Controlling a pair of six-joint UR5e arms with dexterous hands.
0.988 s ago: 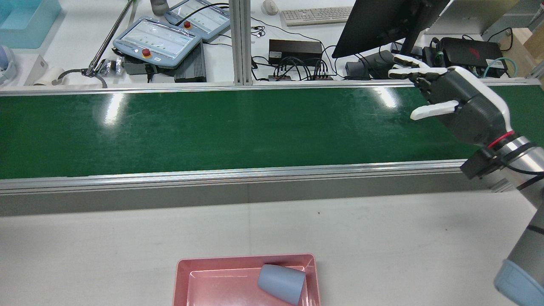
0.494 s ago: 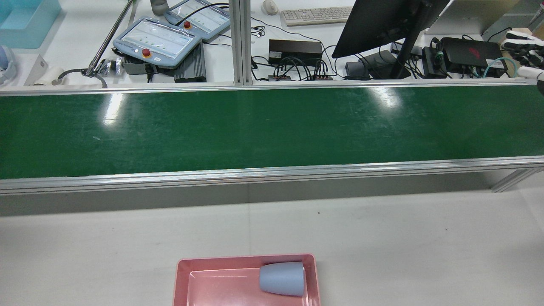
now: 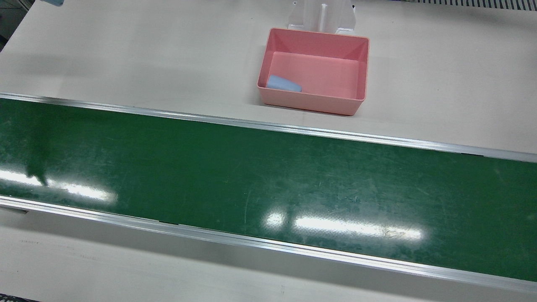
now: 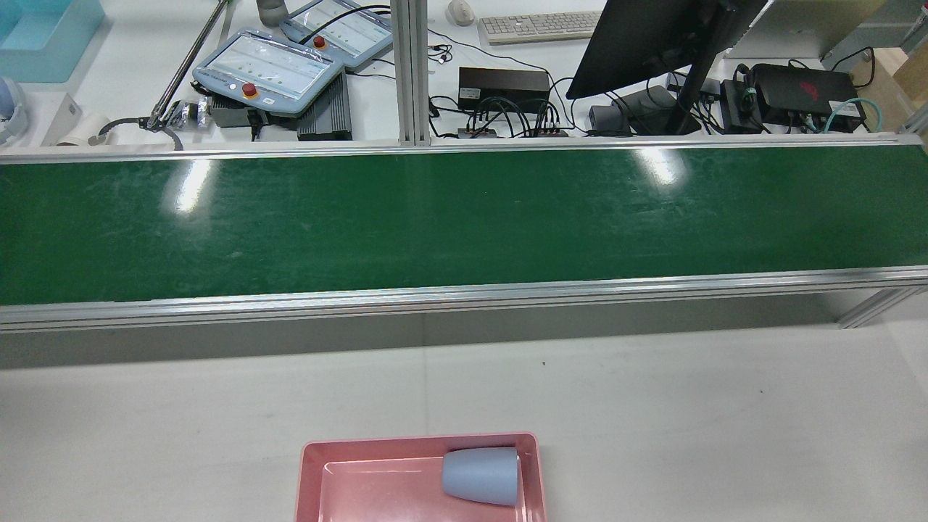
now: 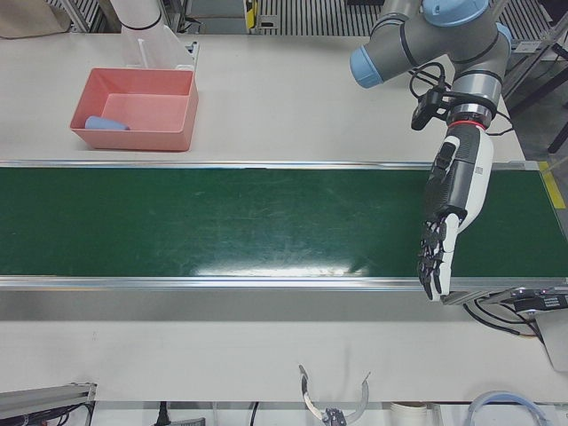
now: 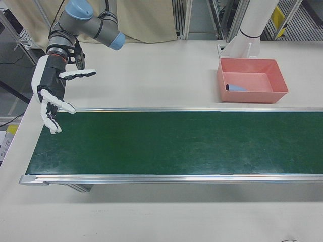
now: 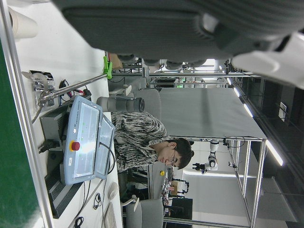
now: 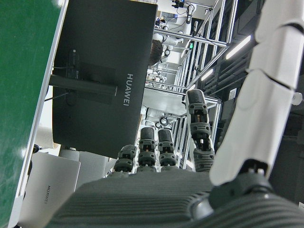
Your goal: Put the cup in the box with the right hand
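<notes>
The blue-grey cup (image 4: 481, 475) lies on its side inside the pink box (image 4: 315, 464), against the box's right wall in the rear view. The cup (image 3: 284, 84) and the box (image 3: 311, 102) also show in the front view, the cup (image 6: 236, 87) in the box (image 6: 252, 95) in the right-front view, and the cup (image 5: 106, 123) in the left-front view. My right hand (image 6: 51, 96) hangs open and empty over the far end of the green belt (image 6: 166, 142), far from the box. My left hand (image 5: 451, 217) is open, fingers stretched out nearly level over the belt's other end.
The green conveyor belt (image 4: 435, 217) runs across the station between aluminium rails. Behind it stand two teach pendants (image 4: 268, 69), a monitor (image 4: 645, 36), a keyboard and cables. A person (image 7: 142, 142) sits at the operators' side. The box stands on the white table (image 3: 126, 54) near a pedestal.
My right hand drew back rightward out of the rear view, from over the belt's right end to out of frame. The cup rolled slightly in the box, then came to rest.
</notes>
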